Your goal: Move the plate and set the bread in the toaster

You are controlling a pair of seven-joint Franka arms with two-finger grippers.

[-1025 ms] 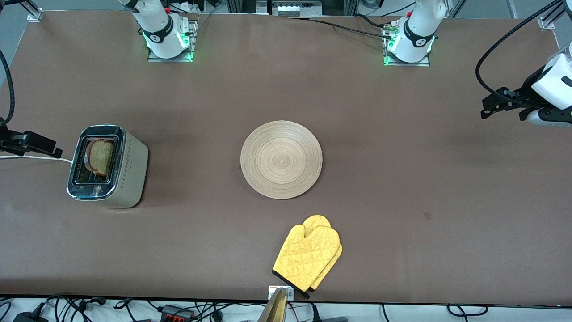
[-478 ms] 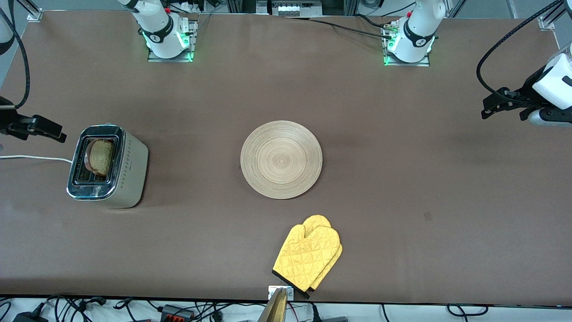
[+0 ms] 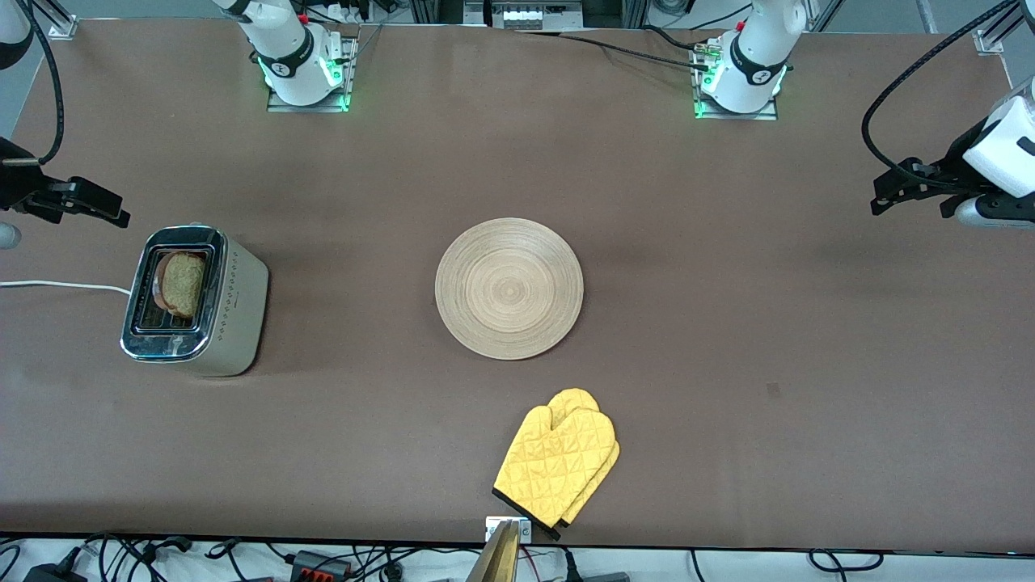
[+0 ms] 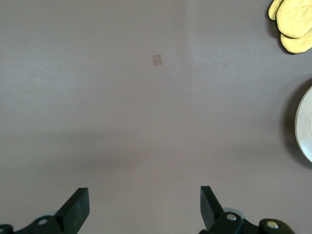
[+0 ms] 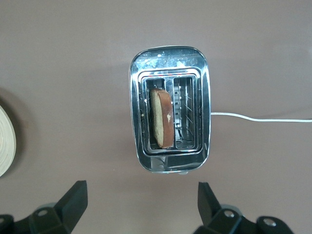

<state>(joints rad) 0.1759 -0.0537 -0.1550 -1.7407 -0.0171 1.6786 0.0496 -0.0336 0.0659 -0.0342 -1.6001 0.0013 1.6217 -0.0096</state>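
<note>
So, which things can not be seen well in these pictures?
- Bread: lower part hidden inside the toaster slot, both views.
- Toaster cord: cut off by the front view's edge.
- Plate: mostly cut off in both wrist views.
- Oven mitt: underside hidden.

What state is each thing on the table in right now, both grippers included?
Cream-beige chrome-topped toaster: upright, one slot filled, one empty.
Brown bread slice: standing in a toaster slot.
Round light-wood plate: flat, bare, mid-table.
Yellow quilted oven mitt: lying flat, nearer the camera than the plate.
Left gripper: open, empty.
Right gripper: open, empty, above the toaster.
</note>
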